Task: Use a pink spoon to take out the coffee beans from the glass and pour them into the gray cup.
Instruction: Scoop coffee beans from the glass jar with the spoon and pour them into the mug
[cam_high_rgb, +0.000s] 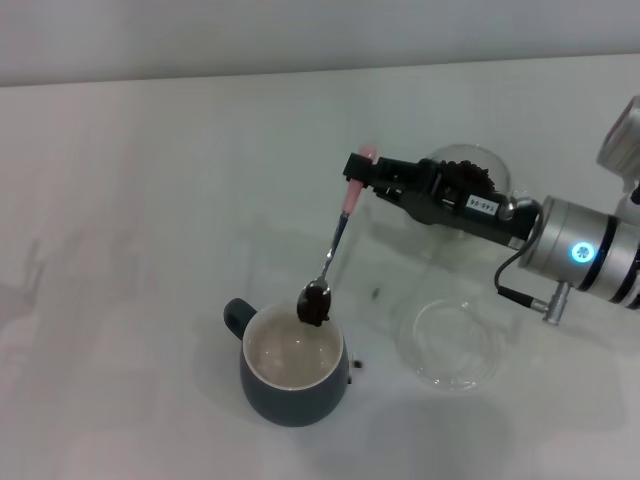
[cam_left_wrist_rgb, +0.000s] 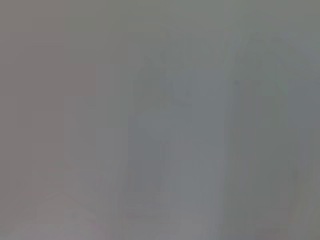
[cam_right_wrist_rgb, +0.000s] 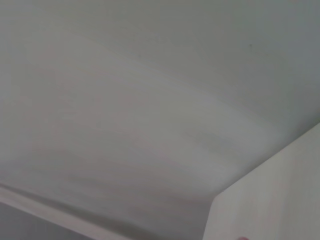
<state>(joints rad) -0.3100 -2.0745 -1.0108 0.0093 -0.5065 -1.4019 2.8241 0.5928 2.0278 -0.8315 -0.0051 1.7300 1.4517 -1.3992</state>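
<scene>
In the head view my right gripper (cam_high_rgb: 357, 178) is shut on the pink handle of the pink spoon (cam_high_rgb: 337, 240). The spoon hangs down and to the left. Its bowl carries dark coffee beans (cam_high_rgb: 315, 304) right over the far rim of the gray cup (cam_high_rgb: 292, 378). The cup's off-white inside looks empty. The glass (cam_high_rgb: 468, 172) with a dark heap of beans stands behind the right arm, partly hidden by it. The left gripper is out of view. The wrist views show only bare surface.
A flat clear round dish (cam_high_rgb: 449, 344) lies to the right of the gray cup. A few stray beans (cam_high_rgb: 355, 365) lie on the white table (cam_high_rgb: 130, 250) beside the cup, and another dark speck (cam_high_rgb: 375, 293) lies further back.
</scene>
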